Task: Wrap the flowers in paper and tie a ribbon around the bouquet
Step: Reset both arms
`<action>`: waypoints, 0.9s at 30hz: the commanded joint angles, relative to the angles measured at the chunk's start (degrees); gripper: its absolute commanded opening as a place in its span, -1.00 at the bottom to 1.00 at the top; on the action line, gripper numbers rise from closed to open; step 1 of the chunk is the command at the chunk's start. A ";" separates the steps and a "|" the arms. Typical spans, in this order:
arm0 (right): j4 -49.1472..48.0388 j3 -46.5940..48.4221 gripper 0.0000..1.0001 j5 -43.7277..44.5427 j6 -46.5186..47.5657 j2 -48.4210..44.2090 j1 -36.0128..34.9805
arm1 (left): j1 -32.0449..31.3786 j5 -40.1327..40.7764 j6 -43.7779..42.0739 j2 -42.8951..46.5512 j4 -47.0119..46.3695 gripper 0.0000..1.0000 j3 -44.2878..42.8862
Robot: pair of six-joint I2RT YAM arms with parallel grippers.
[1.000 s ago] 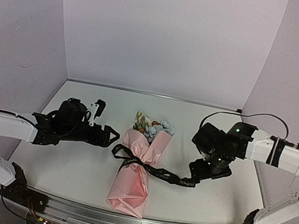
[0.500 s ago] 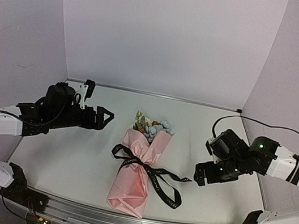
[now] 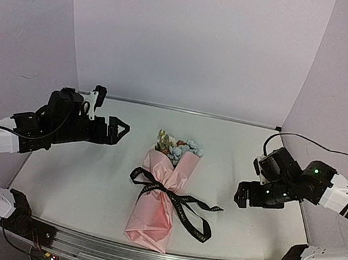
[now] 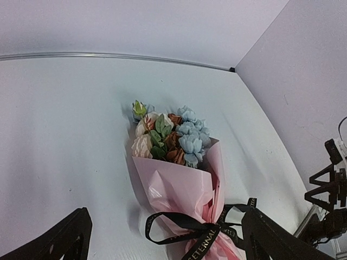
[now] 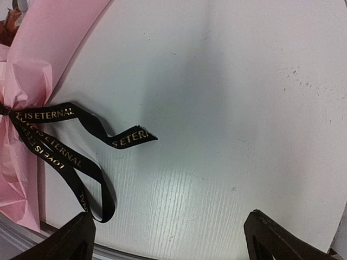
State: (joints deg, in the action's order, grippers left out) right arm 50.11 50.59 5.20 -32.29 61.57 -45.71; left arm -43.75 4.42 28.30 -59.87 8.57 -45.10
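Observation:
The bouquet (image 3: 157, 197) lies in the middle of the table, heads pointing to the back. Its flowers (image 3: 178, 148) (image 4: 172, 135) poke from a cone of pink paper (image 3: 156, 217) (image 4: 181, 187). A black ribbon (image 3: 179, 201) (image 4: 190, 234) (image 5: 64, 116) is tied round the cone's waist, its loop to the left and its tails loose on the table to the right. My left gripper (image 3: 119, 130) (image 4: 168, 244) hovers open to the left of the flower heads, touching nothing. My right gripper (image 3: 243, 196) (image 5: 173, 241) stands open to the right of the ribbon tails, empty.
Lilac walls (image 3: 196, 40) close the table on three sides, with a metal strip (image 3: 177, 109) along the back edge. A metal rail (image 3: 139, 258) runs along the front. A thin black cable (image 3: 318, 145) arcs over the right arm.
Both arms have drawn back from the bouquet, left arm to the back left, right arm to the right. The ribbon tail near the right gripper has dropped free onto the table.

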 commanded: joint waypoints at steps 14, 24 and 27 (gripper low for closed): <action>1.62 -0.06 0.97 0.92 0.05 -5.80 1.76 | 0.34 9.92 1.54 1.82 8.48 0.99 -9.52; 2.87 0.90 0.97 1.33 0.39 -5.53 1.76 | 0.33 9.98 0.55 0.61 8.89 0.99 -10.79; 2.97 1.00 0.97 1.22 0.31 -5.48 1.76 | 0.33 9.96 0.62 0.81 8.75 0.99 -10.57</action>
State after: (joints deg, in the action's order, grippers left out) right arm 52.13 50.59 5.13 -32.34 56.51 -44.27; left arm -43.68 13.34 29.82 -59.06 17.70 -53.25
